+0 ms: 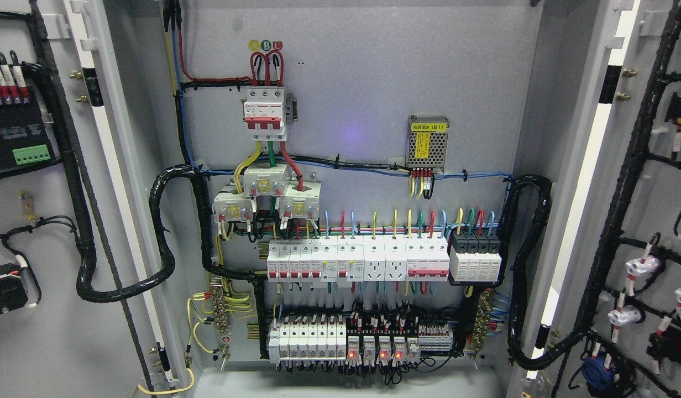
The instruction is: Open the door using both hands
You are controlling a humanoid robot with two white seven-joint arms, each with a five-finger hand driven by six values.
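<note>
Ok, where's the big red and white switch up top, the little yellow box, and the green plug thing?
Red and white breaker (265, 113), head view, its front face.
Yellow-labelled box (427, 141), head view, its yellow label.
Green connector (32, 154), head view, its middle.

"B1" on yellow power-supply label (427, 127)

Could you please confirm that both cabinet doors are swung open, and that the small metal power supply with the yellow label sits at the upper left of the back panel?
Not quite. The head view shows the left door and right door open, but the power supply sits at the upper right of the back panel, right of the red-and-white main breaker.
</note>
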